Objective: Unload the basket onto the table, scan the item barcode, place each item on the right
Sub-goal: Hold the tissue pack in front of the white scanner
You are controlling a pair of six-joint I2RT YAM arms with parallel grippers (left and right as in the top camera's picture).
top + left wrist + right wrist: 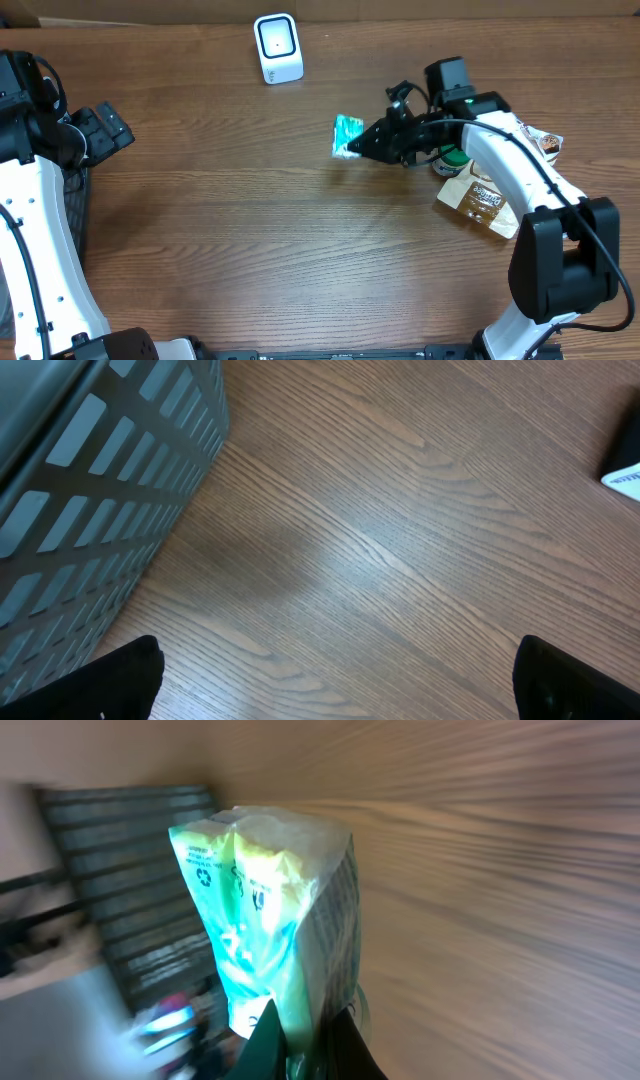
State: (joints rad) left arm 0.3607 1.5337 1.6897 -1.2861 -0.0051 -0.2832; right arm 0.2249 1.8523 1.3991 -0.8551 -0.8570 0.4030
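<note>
Green packet (347, 134) is pinched in the right tool (363, 144), arm extended toward table (300, 250) centre; left tool (340, 685) spread.

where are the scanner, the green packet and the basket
scanner (277, 45): overhead view, on its white front face
green packet (265, 910): right wrist view, middle of its wrapper
basket (110, 480): left wrist view, on its slatted side wall

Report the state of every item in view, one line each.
green packet: gripped at one end by the right gripper.
right gripper: shut on the green packet.
left gripper: open, empty, near the basket.
basket: standing on the table, contents not visible.
scanner: upright on the table, apart from the green packet.
brown pouches: lying on the table, untouched.
</note>
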